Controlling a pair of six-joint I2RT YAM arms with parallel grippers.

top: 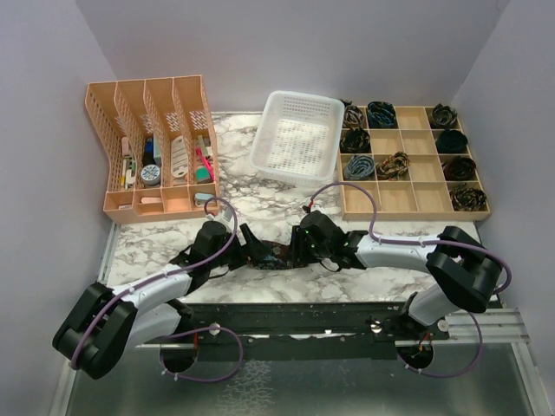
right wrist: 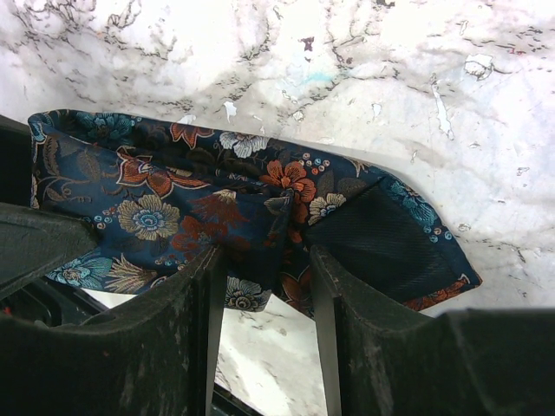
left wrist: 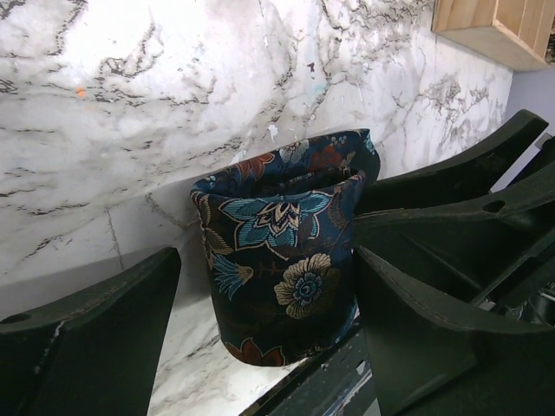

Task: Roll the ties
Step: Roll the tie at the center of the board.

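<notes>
Rolling in mid-course, as it looks from above the rig. One loose tie lies on the marble worktop between the two arms, toward the front edge. At one end a loop of the fabric is turned over on itself and stands on edge. The other end lies flat and rumpled, its pointed tip and dark lining showing. The roll looks nearly done: by my judgement most of the length is already wound, and the finished coil would then go to the tray.

Left claw: jaws wide apart, the loop standing between them, against one side and apart from the other; nothing gripped. Right claw: jaws about half apart over the flat end, a fold of fabric at their tips; whether they pinch it cannot be told.

Count: wooden tray, one, with nine rolled ties in separate compartments and the other compartments unfilled; loose tie, one; white basket, one; orange file rack, one, holding stationery; arms, two.
</notes>
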